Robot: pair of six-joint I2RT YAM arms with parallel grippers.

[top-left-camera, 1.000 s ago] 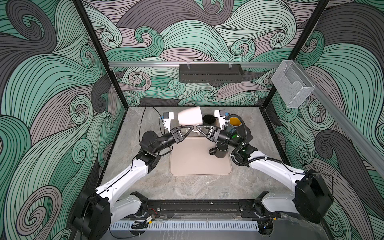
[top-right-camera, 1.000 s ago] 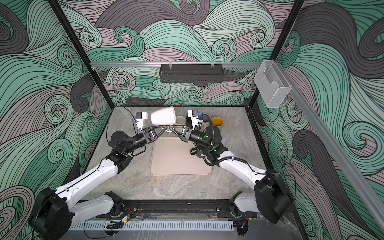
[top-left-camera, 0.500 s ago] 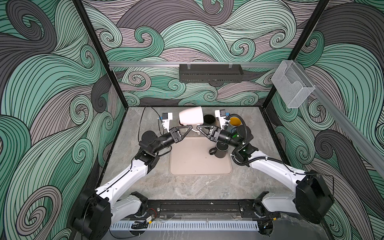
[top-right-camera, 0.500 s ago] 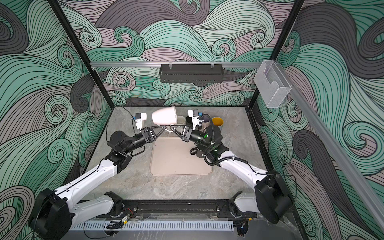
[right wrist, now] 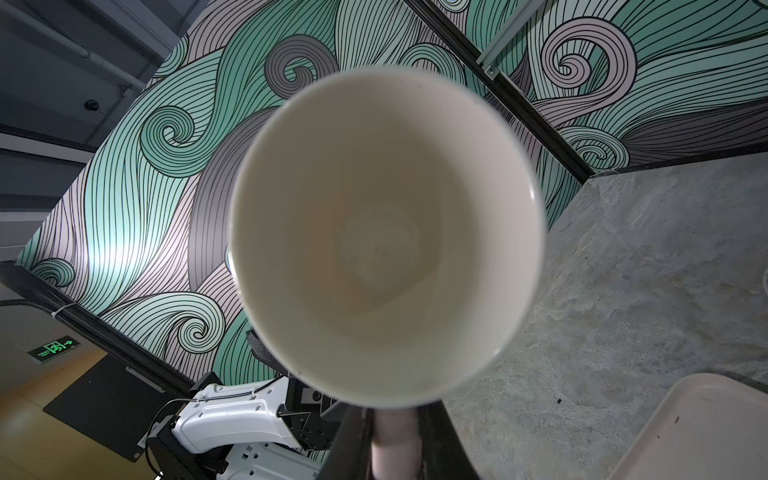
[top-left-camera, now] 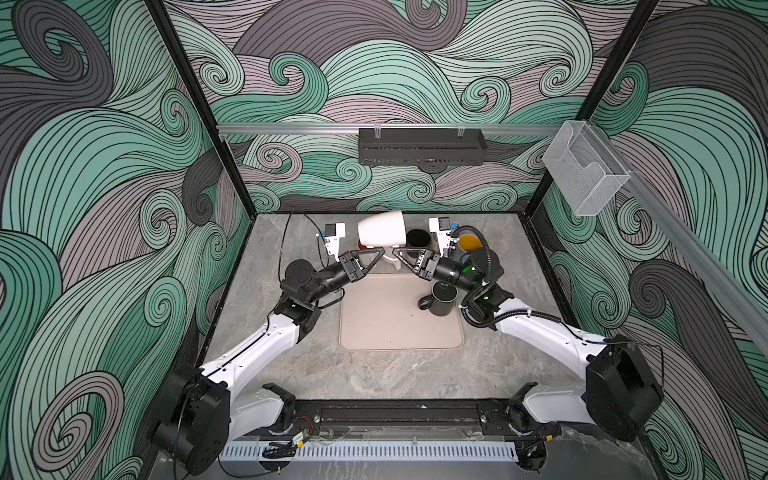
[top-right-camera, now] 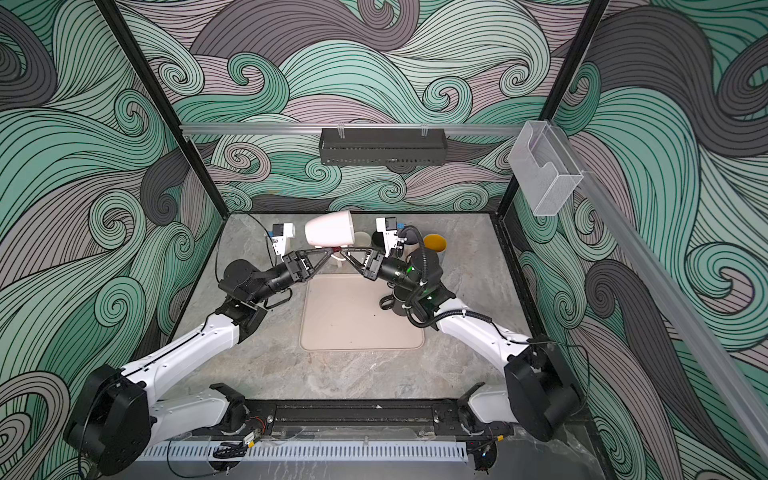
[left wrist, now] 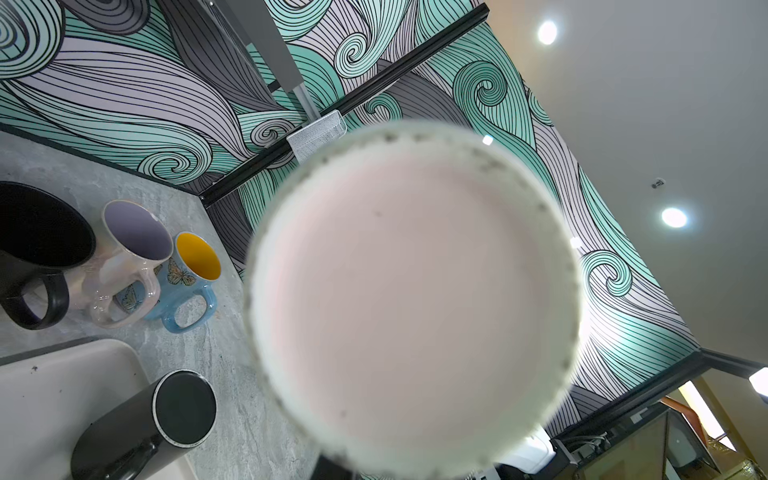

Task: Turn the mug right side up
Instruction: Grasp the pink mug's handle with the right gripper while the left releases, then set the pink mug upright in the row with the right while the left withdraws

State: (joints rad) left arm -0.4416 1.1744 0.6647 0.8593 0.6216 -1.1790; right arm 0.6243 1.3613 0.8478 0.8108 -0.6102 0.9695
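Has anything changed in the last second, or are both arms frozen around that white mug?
Hardly. The left gripper pinched its jaws shut at the handle of the white mug, which the right gripper grips too. The mug stayed raised on its side between them; the black mug and the mat did not move.

Grey marble table (top-left-camera: 291,374): beige tray (top-left-camera: 386,320), mugs (left wrist: 131,257).
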